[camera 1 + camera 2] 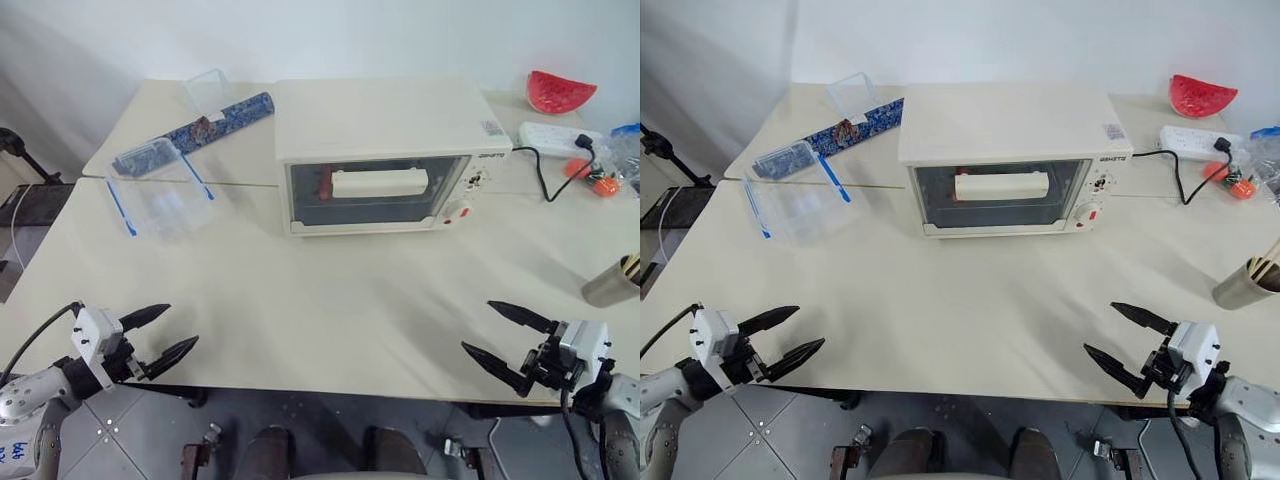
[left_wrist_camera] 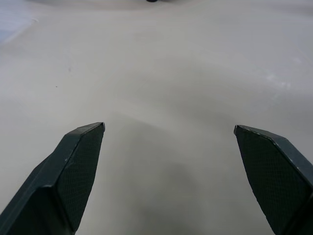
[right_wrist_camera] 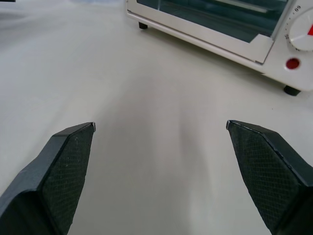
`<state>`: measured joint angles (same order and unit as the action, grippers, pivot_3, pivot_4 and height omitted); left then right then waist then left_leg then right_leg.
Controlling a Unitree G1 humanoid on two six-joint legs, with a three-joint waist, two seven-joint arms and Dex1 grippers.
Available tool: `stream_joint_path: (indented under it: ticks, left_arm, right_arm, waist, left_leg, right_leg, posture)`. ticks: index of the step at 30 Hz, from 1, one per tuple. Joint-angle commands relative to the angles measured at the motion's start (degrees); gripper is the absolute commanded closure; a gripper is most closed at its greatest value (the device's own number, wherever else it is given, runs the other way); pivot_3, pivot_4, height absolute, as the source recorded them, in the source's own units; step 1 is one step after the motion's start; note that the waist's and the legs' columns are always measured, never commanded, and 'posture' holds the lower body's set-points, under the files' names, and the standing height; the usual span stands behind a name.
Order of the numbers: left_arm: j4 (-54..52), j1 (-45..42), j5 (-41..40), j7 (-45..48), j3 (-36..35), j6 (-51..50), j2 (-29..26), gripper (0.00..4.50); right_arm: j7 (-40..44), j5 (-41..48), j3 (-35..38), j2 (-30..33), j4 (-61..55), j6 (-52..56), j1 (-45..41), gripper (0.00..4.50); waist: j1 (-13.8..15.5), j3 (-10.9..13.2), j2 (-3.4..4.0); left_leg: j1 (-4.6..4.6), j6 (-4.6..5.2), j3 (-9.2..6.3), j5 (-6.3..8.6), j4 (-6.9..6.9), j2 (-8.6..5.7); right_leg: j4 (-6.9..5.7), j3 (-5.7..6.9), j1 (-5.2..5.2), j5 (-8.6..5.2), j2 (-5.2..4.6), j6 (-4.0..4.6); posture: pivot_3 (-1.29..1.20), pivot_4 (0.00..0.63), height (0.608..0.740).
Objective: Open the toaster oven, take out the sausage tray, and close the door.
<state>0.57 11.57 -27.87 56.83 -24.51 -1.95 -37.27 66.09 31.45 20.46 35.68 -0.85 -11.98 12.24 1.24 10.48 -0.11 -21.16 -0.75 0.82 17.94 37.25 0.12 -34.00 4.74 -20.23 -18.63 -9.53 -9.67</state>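
Cream-white toaster oven (image 1: 385,150) stands with its door (image 1: 375,192) closed; I see my left gripper (image 1: 157,338) and right gripper (image 1: 507,335) both spread wide, empty, near the table (image 1: 330,310) edge.

Both eye views look forward and down from the head over the whole surface (image 1: 330,310), sharing the toaster oven (image 1: 385,150). Each wrist view skims low and close over the surface; the right one faces the oven's front corner.
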Motion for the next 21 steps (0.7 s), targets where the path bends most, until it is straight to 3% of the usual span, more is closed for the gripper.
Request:
stream_joint_path:
  ticks: [1, 3, 9, 14, 21]
  left_arm:
    - [-2.59, 0.02, -0.94, -1.12, -1.45, -0.01, -0.22, 0.01]
    - [-4.91, -0.29, -3.49, -1.90, -1.39, -3.01, 0.17, 0.01]
    - [-11.38, -6.45, -26.70, -1.15, -4.25, -22.67, -1.42, 0.01]
    - [-12.60, -14.72, -26.82, -3.65, 0.02, -26.60, -1.19, 0.01]
    - [-10.40, -23.54, -24.03, -7.32, 4.57, -26.32, 3.30, 0.01]
  right_arm:
    - [-0.44, -0.14, -0.71, -0.41, -1.47, -0.14, -0.79, 0.00]
    - [-1.74, 0.31, -1.49, -0.63, -2.23, 1.39, -2.48, 0.00]
    - [-7.84, 6.47, -4.09, 1.06, -4.75, 17.01, -17.25, 0.00]
    - [-8.93, 6.32, -7.45, 0.51, -1.02, 24.75, -30.54, 0.00]
    - [-9.28, 1.95, -12.11, -2.80, 6.89, 25.08, -42.64, 0.00]
  waist:
    - [0.03, 0.00, 0.00]
    - [0.02, 0.00, 0.00]
    - [-0.32, 0.01, 0.01]
    - [-0.66, 0.03, 0.05]
    - [-0.48, 0.03, 0.03]
  left_leg:
    - [0.00, 0.00, 0.00, 0.00, 0.00, 0.00]
    - [-0.01, 0.00, 0.00, 0.00, 0.02, 0.00]
    - [-0.01, -0.01, -0.07, 0.00, 0.20, 0.10]
    - [-0.03, -0.02, -0.11, -0.01, 0.36, 0.06]
    - [-0.22, -0.03, -0.05, 0.03, 0.36, 0.02]
  right_leg:
    - [0.00, 0.00, 0.00, 0.00, 0.00, 0.00]
    - [0.00, 0.00, 0.00, 0.00, 0.00, 0.00]
    - [-0.17, -0.03, 0.00, 0.03, 0.00, 0.05]
    - [-0.44, -0.06, -0.08, 0.03, 0.02, 0.06]
    - [-0.55, 0.01, -0.33, 0.05, 0.03, 0.02]
  posture:
    - [0.00, 0.150, 0.740]
    - [0.00, 0.150, 0.740]
    - [0.00, 0.150, 0.740]
    - [0.00, 0.150, 0.740]
    - [0.00, 0.150, 0.740]
